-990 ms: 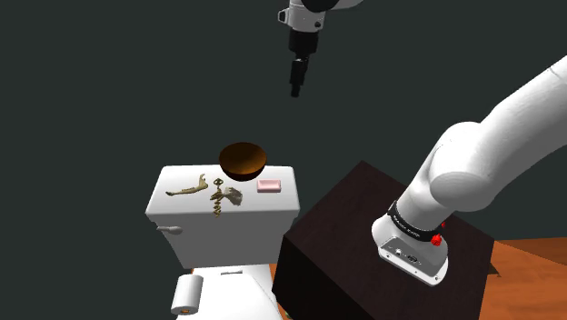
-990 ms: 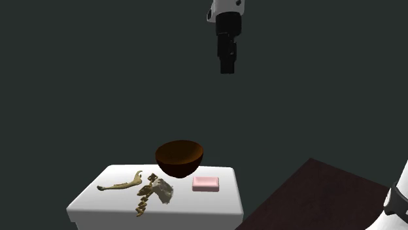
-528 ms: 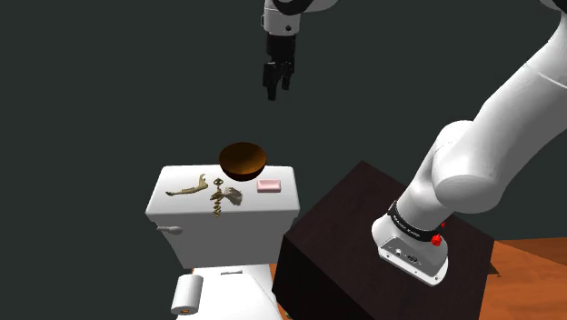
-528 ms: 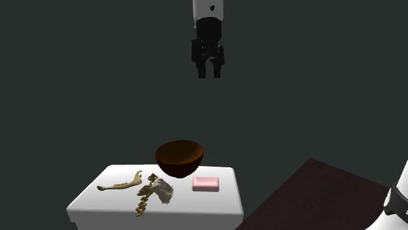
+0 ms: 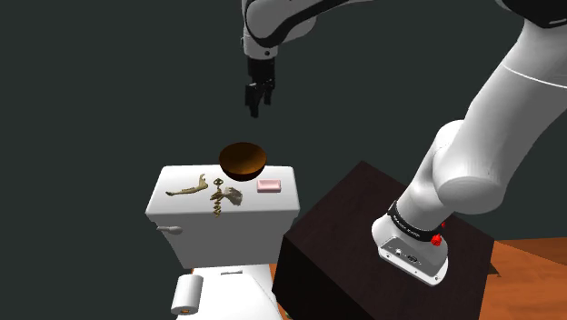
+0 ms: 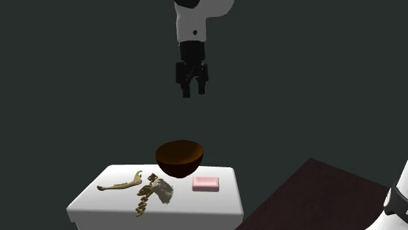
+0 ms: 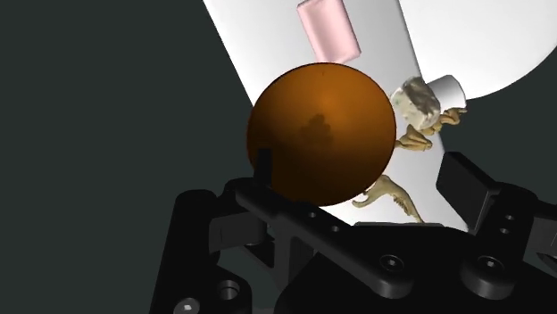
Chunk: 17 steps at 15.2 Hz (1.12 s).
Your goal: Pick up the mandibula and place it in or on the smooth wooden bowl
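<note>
The white arm (image 5: pixel 509 109) is seen arched high overhead, the dark stand (image 5: pixel 345 232) is set to the shoulder view's right of the brown bowl (image 6: pixel 179 158), and the white toilet tank (image 6: pixel 98 206) is found beneath that bowl. The black gripper (image 6: pixel 194 91) is hung well above the bowl, nearly over it, with its fingers spread and nothing held. The jawbone (image 6: pixel 120 185) is spotted lying flat on the tank lid, near the bowl on the second exterior view's left, just beside a cluster of small bones (image 6: pixel 154 192). A pink soap bar (image 6: pixel 206 183) is placed near the bowl's other side. The jawbone is judged light, stiff, thin and probably brittle, so a gentle pinch across its slender middle is advised, clear of the cluster.
</note>
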### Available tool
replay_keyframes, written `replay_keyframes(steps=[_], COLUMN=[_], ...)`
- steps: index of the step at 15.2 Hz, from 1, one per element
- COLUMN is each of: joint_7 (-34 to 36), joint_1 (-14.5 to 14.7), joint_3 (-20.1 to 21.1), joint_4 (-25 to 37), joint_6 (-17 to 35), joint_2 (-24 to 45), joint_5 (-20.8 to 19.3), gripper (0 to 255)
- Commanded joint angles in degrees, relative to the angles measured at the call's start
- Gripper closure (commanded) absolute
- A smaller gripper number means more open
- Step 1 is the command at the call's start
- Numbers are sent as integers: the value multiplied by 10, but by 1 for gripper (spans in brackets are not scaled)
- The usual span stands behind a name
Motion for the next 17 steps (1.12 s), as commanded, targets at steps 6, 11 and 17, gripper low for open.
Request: replay_keyframes(steps=[6, 11, 17], joint_7=[-64, -99, -136], joint_1=[20, 36, 59], joint_3=[24, 43, 62], joint_4=[60, 112, 187], joint_6=[73, 115, 153], joint_2=[124, 211, 315], joint_5=[-8, -24, -51], gripper=[0, 0, 0])
